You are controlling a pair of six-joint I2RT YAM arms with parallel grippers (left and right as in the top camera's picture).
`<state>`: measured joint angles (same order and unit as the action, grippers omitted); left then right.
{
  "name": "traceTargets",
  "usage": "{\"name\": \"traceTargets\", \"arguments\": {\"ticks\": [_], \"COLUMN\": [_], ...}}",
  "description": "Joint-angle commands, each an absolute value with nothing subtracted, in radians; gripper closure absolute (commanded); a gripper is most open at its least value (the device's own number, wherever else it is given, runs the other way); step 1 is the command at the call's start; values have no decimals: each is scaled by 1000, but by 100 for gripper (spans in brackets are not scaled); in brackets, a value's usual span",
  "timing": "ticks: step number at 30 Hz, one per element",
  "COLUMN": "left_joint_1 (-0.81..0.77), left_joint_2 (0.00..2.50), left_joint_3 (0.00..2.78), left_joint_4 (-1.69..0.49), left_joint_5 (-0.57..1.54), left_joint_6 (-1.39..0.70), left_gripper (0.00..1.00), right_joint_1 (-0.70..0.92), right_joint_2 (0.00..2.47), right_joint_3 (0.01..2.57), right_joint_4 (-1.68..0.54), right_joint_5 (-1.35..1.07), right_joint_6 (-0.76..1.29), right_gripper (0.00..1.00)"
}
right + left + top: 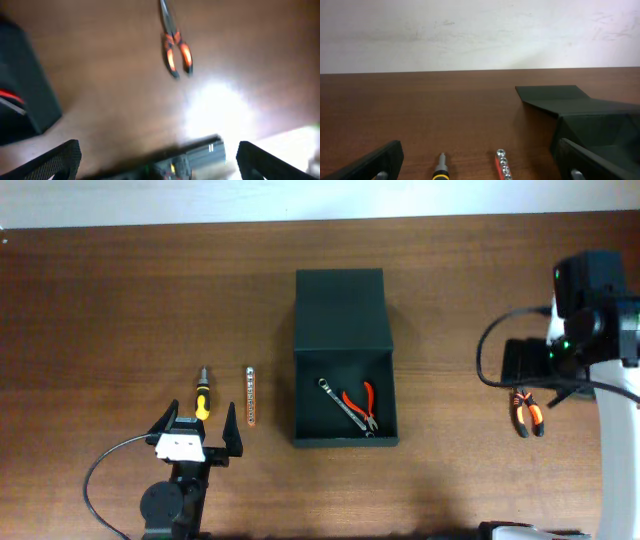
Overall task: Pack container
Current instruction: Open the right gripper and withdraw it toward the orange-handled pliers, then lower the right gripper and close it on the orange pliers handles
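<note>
Table [120,300]: brown wood; everything rests on it, and both arms work over it.
Container [340,310]: matte black box with its flap lid laid open away from the arms. It sits ahead and to the right of the left gripper, well apart from the right gripper.
Left gripper [200,420]: fingers spread wide, holding nothing, well above the table.
Right gripper [157,147]: fingers spread wide, holding nothing; its view is blurred.
Orange-handled pliers [528,412]: flat on the table ahead of the right gripper, clear of its fingers.
Red-handled pliers [362,402]: inside the container.
Wrench [340,402]: inside the container, just beside the red-handled pliers.
Screwdriver [203,392]: yellow and black, just ahead of the left gripper, in line with the gap between its fingers.
Bit rail [249,408]: right of the screwdriver, between it and the container.
</note>
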<state>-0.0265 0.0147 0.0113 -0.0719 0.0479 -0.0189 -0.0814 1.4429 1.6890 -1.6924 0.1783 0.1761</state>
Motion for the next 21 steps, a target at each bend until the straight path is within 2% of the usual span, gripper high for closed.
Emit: {"name": "traceTargets", "arguments": {"ticks": [1,14,21], "left_joint_1": [-21,-21,-21], "left_joint_2": [7,7,7], "left_joint_3": [9,9,9], "left_joint_4": [-79,-79,-79], "left_joint_5": [47,47,47], "left_joint_6": [-3,-3,-3], "left_gripper": [1,1,1], "right_joint_1": [-128,-139,-238], "right_joint_2": [1441,1487,1514], "right_joint_3": [1625,1619,1593], "right_joint_4": [-1687,-1558,-1490], "right_joint_5": [176,192,195], "right_joint_6": [192,187,249], "right_gripper": [1,1,1]}}
